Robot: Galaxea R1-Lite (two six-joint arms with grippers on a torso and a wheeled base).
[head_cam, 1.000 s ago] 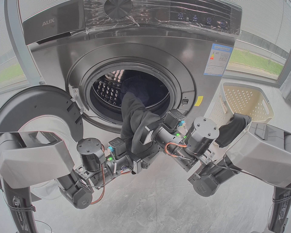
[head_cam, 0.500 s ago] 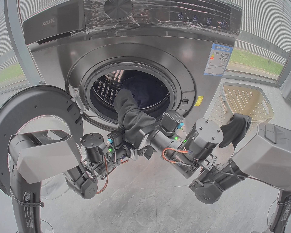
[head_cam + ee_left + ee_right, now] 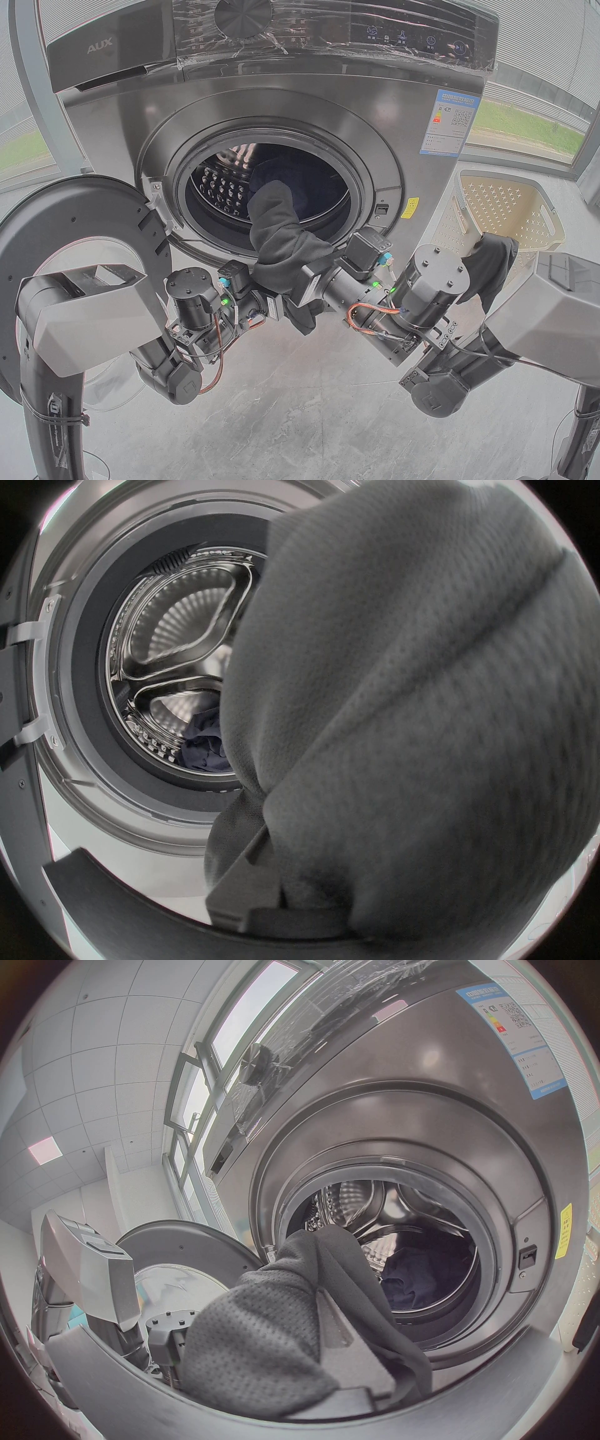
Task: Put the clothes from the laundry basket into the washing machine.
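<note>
A dark grey garment stands up between my two grippers, its top end leaning over the rim into the washing machine drum. My left gripper and right gripper meet under it just below the door opening, both shut on the cloth, which drapes over the fingers. The garment is close before the left wrist view and piled over the right gripper in the right wrist view. Dark blue clothing lies inside the drum. The beige laundry basket stands at the right.
The round door hangs open at the left of the opening. Another dark garment hangs over the basket's near rim. Grey floor lies open below the arms.
The left gripper sank slightly and the right gripper rose slightly toward the opening with the garment. Its top end swung left, then back right, and now reaches higher into the drum mouth.
</note>
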